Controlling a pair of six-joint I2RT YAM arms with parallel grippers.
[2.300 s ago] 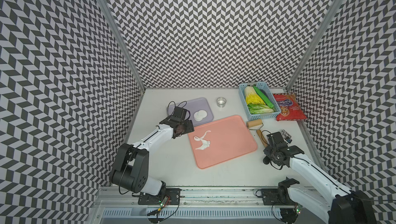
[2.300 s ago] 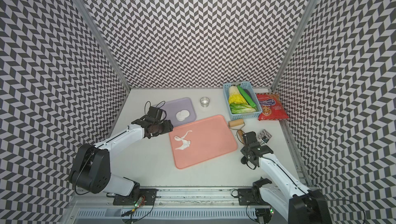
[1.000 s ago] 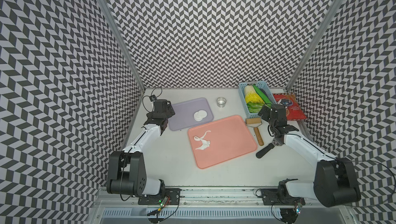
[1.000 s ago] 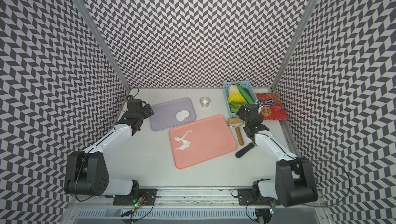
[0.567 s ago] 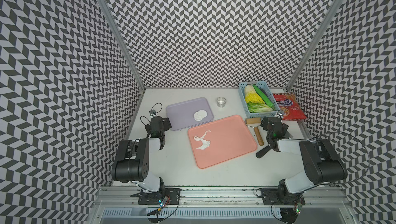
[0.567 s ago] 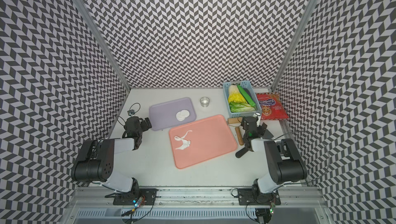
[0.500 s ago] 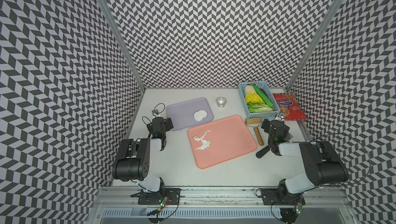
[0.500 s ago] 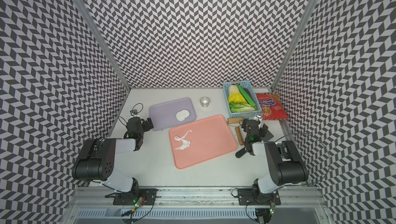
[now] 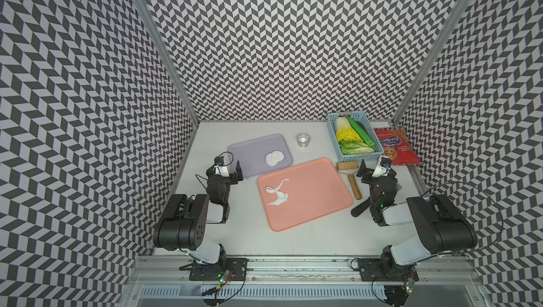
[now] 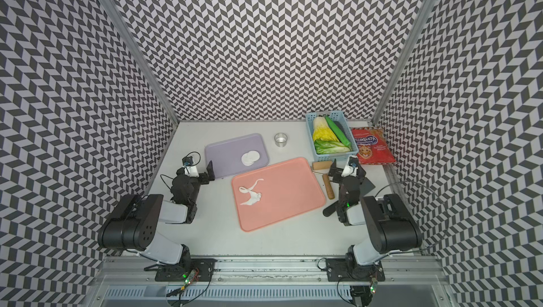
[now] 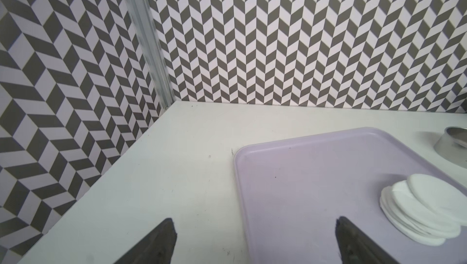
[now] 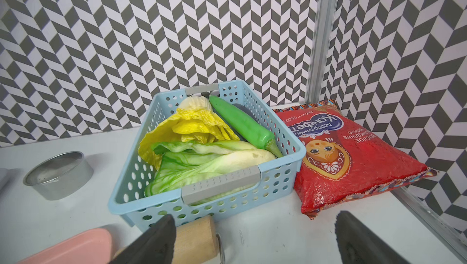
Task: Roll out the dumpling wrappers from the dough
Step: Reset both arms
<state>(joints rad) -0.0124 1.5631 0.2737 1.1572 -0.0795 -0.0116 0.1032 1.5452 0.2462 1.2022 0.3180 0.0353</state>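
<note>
Top views, arms folded low, left gripper [image 9: 224,170] wide, right gripper [image 9: 377,171] wide, empty

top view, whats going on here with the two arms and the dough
Nothing is being handled right now. The left gripper and right gripper are both open and empty, with the arms folded low at the table's sides. A stack of round dumpling wrappers sits on the purple tray, ragged dough scraps lie on the pink tray, and the wooden rolling pin lies on the table beside it.
</note>
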